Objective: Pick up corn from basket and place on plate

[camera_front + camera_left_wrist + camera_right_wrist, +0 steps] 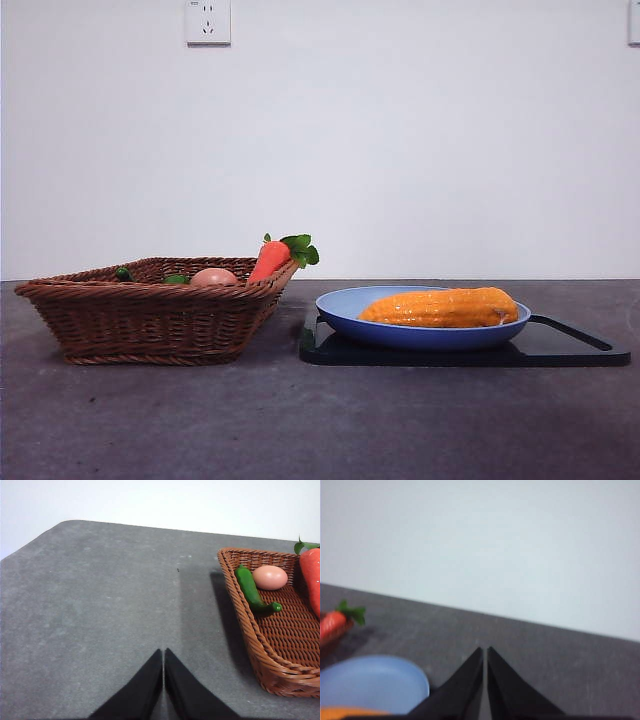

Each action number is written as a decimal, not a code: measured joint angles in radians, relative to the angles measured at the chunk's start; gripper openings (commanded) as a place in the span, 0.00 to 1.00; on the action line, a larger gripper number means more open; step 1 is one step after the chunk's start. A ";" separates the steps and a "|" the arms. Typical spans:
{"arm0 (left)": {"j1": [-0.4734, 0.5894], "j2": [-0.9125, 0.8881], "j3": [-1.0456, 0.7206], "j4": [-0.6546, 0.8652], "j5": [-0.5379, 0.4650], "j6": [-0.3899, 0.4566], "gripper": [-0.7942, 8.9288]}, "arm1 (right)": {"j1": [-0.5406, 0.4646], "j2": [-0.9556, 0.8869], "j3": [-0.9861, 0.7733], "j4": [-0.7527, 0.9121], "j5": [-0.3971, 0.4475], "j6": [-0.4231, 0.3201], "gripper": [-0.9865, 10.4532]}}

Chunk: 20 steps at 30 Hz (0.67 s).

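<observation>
Corn (440, 308) rests on the plate (345, 305), at 3 o'clock from the basket (150, 318).
You're done: keep both grippers (left (163, 652), right (484, 650)) closed, empty, clear.

You're looking at a bare test bench, more lab than kitchen: a grey table (300, 420) against a plain white wall (400, 150), a socket (207, 21) at 11 o'clock, and toy food staged in a basket (150, 320) and on a plate (420, 335).
</observation>
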 measured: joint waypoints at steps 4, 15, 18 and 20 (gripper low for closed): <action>0.000 0.000 0.000 0.000 0.000 0.000 0.09 | 0.003 -0.095 -0.103 -0.002 0.000 0.000 0.09; 0.000 0.000 0.000 0.000 0.000 0.000 0.09 | 0.005 -0.213 -0.264 0.001 0.000 0.002 0.09; 0.000 0.000 0.000 0.000 0.000 0.000 0.09 | 0.005 -0.216 -0.286 0.000 0.000 0.002 0.09; 0.000 0.000 0.000 0.000 0.000 0.000 0.09 | 0.005 -0.216 -0.298 0.002 0.000 0.002 0.09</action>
